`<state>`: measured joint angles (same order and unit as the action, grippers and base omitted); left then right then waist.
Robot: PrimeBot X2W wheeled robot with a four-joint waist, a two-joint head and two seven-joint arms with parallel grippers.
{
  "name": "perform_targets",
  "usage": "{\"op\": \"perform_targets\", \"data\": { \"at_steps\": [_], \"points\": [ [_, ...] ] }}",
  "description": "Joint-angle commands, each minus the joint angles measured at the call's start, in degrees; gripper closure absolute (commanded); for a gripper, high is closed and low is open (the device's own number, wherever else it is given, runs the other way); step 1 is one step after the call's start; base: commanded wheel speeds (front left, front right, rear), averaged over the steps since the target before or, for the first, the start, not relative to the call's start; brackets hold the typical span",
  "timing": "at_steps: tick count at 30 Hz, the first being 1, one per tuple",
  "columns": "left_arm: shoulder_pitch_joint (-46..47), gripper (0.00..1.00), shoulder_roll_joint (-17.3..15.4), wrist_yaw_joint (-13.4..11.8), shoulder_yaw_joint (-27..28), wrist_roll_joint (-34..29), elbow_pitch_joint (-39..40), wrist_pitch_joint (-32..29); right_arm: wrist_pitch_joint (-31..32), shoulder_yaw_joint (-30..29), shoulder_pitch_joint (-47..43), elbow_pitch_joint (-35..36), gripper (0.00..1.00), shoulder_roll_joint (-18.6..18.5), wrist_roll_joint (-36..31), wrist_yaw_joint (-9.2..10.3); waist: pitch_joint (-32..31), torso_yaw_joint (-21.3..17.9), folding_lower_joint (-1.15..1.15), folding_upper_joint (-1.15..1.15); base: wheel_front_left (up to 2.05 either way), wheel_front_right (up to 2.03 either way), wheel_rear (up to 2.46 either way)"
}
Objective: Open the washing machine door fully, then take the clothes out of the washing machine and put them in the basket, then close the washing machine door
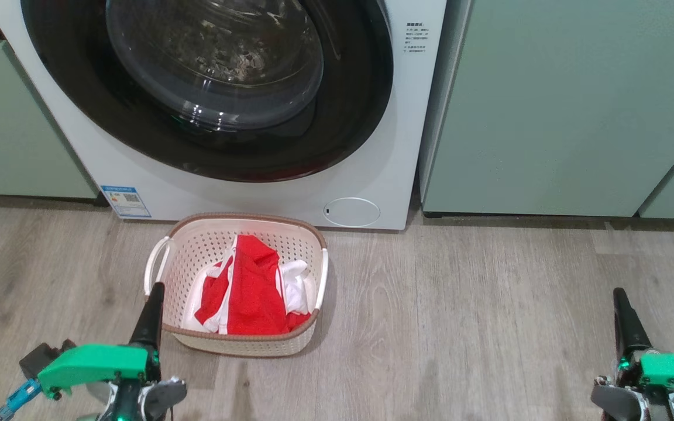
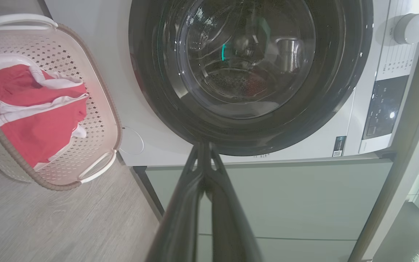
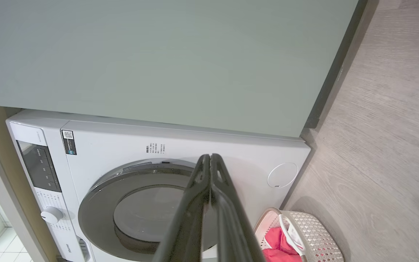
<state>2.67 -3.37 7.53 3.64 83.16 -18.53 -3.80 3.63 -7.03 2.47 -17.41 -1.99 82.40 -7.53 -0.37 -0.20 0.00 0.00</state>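
Wood-grain floor, washing machine at 12 o'clock, top cut off.
Round washing machine door looks shut, upper edge out of frame; drum contents unclear behind glass. Cream basket sits just before it, clothes inside, partly hidden by rim. At 7 o'clock left gripper, at 5 o'clock right gripper: both pressed together, holding nothing.

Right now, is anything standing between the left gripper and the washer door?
Nothing visible. In the left wrist view the shut left gripper points at the rim of the door with only air between. The basket, holding the clothes, stands on the floor off to one side.
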Motion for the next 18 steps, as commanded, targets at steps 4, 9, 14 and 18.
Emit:
{"op": "perform_targets", "data": {
  "at_steps": [4, 9, 14, 18],
  "points": [
    [3.42, 1.0, -0.02, -0.04, 2.37, 3.86, 3.09, -1.25, 1.42, 0.7, 3.33, 2.73, 1.0, -0.85, 4.22, 0.04, 0.21, 0.08, 0.0, 0.0, 0.0, 0.0, 0.0],
    [3.48, 1.0, 0.27, -0.04, 2.67, 6.8, 3.89, -2.09, 2.24, 0.59, 3.55, 3.11, 1.0, -0.87, 7.4, 0.04, 0.4, 0.15, 0.0, 0.0, 0.0, 0.0, 0.0],
    [3.52, 1.0, 0.49, -0.04, 2.9, 8.99, 4.49, -2.71, 2.86, 0.5, 3.71, 3.38, 1.0, -0.88, 9.76, 0.04, 0.55, 0.2, 0.0, 0.0, 0.0, 0.0, 0.0],
    [3.52, 1.0, 0.49, -0.04, 2.89, 8.99, 4.49, -2.7, 2.86, 0.51, 3.71, 3.38, 1.0, -0.88, 9.76, 0.04, 0.55, 0.2, 0.0, 0.0, 0.0, 0.0, 0.0]
  ]
}}
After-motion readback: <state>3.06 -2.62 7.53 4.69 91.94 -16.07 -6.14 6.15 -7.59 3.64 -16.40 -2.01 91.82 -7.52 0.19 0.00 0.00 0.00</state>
